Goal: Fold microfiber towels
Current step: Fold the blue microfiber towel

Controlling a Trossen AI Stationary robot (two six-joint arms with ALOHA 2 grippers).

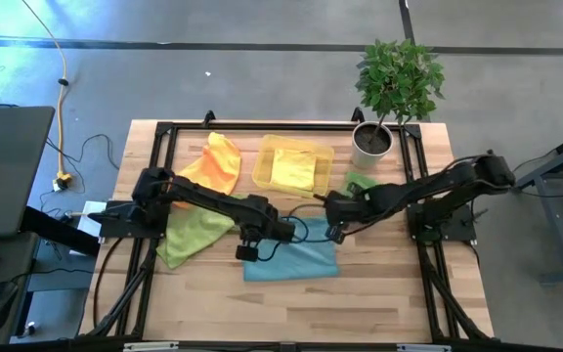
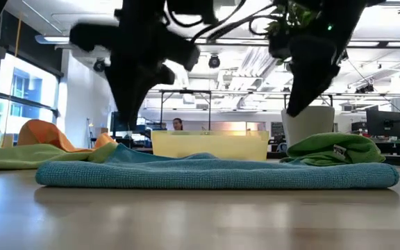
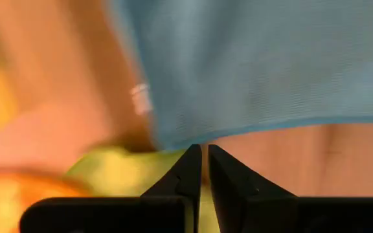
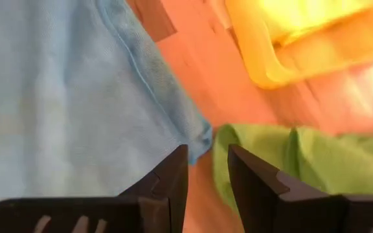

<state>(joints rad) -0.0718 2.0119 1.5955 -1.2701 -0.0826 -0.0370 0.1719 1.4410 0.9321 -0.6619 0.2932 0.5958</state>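
The teal blue towel (image 1: 291, 260) lies flat on the table near the front, folded into a rectangle; it also shows in the low view (image 2: 214, 173). My left gripper (image 1: 262, 231) hovers above its far left corner (image 3: 167, 139), fingers shut and empty (image 3: 204, 169). My right gripper (image 1: 334, 223) hovers above its far right corner (image 4: 199, 139), fingers slightly open and empty (image 4: 208, 169). An orange towel (image 1: 218, 162) and a light green towel (image 1: 188, 237) lie at the left. A yellow towel (image 1: 293, 170) lies in the tray. A second green towel (image 1: 360, 183) lies crumpled at the right.
The yellow plastic tray (image 1: 264, 172) stands at the back middle of the table. A potted plant (image 1: 373, 143) stands at the back right. Bare wood shows along the table's front edge (image 1: 291, 308).
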